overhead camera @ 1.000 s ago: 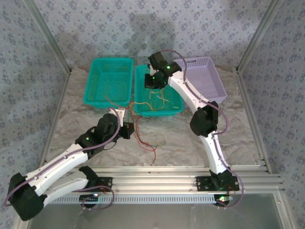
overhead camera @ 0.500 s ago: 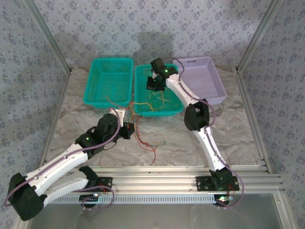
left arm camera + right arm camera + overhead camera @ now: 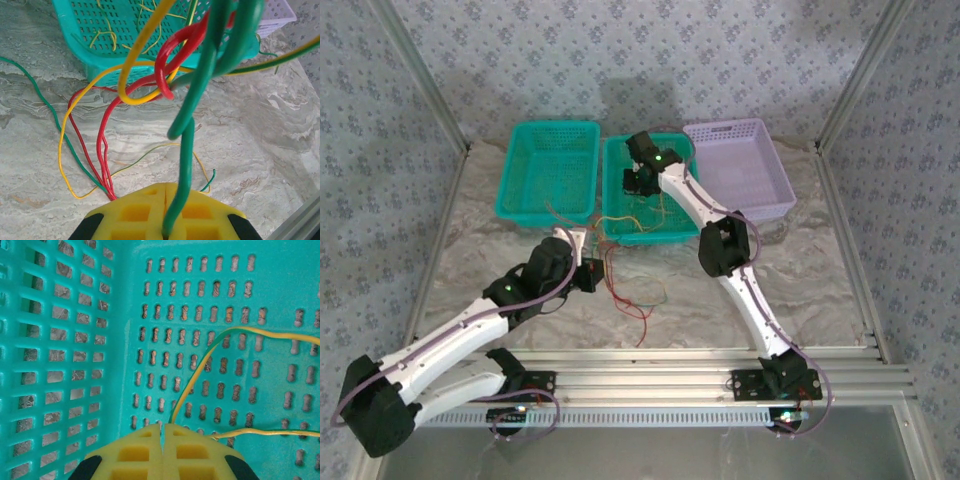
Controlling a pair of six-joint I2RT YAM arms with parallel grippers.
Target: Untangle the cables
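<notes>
On the marbled table (image 3: 820, 270), from the left:
- A teal basket (image 3: 512, 185) stands at the far left.
- The left gripper (image 3: 590, 275), nearer, is clamped on a green strand.
- The cables (image 3: 625, 290), a red, green and yellow tangle, trail from it into the middle teal basket (image 3: 650, 237).
- The right gripper (image 3: 642, 180), inside that basket, pinches a yellow-green strand.
- A lilac basket (image 3: 760, 185) stands just beside it.

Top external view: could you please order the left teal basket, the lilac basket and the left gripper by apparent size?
1. The left teal basket and the lilac basket look alike; I would not rank them.
2. The left gripper, shut on the cables, is clearly smallest.
</notes>
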